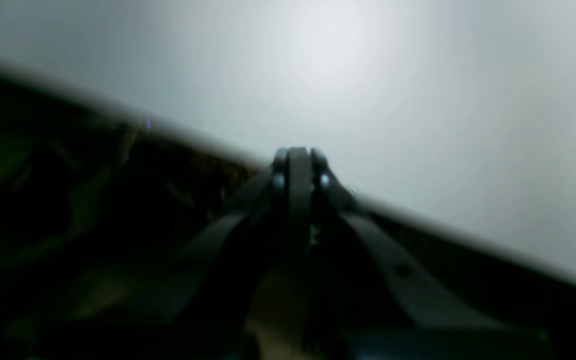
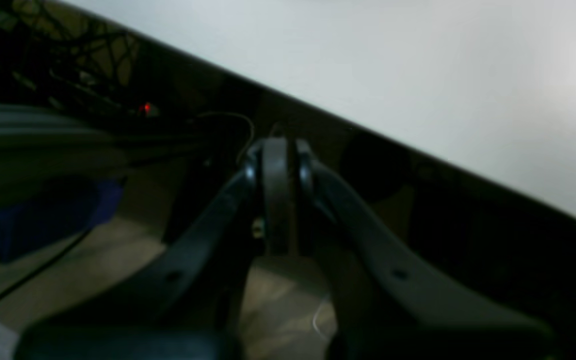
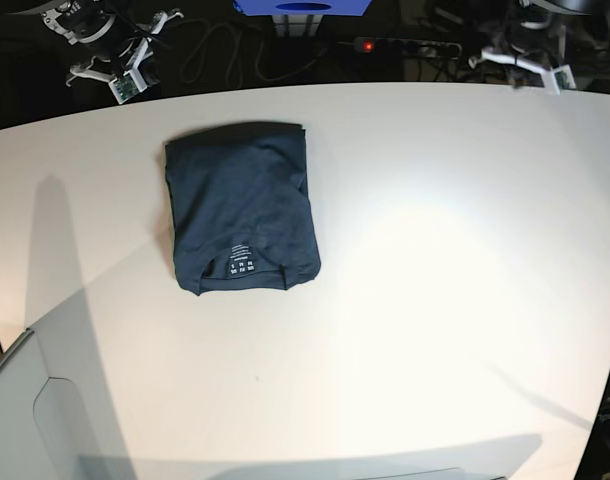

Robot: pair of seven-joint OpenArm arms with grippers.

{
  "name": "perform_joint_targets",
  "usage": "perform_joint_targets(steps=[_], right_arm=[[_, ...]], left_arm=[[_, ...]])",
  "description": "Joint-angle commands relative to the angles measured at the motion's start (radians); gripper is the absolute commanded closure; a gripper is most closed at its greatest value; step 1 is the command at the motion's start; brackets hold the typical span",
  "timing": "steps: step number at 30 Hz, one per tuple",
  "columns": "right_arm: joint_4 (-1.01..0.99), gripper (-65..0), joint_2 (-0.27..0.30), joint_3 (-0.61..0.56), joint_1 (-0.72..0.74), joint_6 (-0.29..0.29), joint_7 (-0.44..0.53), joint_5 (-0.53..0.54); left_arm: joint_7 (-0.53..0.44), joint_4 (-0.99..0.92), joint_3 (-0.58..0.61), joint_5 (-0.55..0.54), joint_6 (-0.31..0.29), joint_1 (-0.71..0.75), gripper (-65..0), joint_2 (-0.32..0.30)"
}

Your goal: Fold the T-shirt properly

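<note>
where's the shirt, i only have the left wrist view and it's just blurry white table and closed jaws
Observer: The T-shirt lies folded into a compact rectangle on the table, toward the base view's left.
Operator: is either arm touching it
Observer: No. The left gripper and the right gripper are both moving at the table's far edge, well clear of the cloth.
Operator: right jaws holding anything
Observer: No, they are shut on nothing.
Operator: which way does the collar face
Observer: The neckline with its white label text sits at the near end of the fold.

T-shirt [image 3: 242, 208] on table [image 3: 435, 300], left of centre
</note>
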Motion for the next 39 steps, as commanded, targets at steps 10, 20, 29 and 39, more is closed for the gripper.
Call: perform_joint_targets(steps=[10, 20, 29, 39], right_arm=[[0.014, 0.0, 0.0, 0.011, -0.091, 0.012, 0.019, 0.014], [-0.006, 0.0, -0.036, 0.111, -0.125, 0.012, 0.019, 0.014], [-0.076, 0.0, -0.037, 0.126, -0.145, 0.014, 0.019, 0.013], [-0.363, 0.0, -0.037, 0.125, -0.077, 0.016, 0.056, 0.014]], left_arm=[[-0.026, -0.092, 0.001, -0.003, 0.0, 0.094, 0.0, -0.027], [-0.026, -0.183, 0.038, -0.003, -0.001, 0.08, 0.0, -0.09], [-0.026, -0.288, 0.116, -0.001, -0.001, 0.022, 0.0, -0.121], [-0.164, -0.508, 0.248, 0.002, -0.001, -0.033, 0.0, -0.159]])
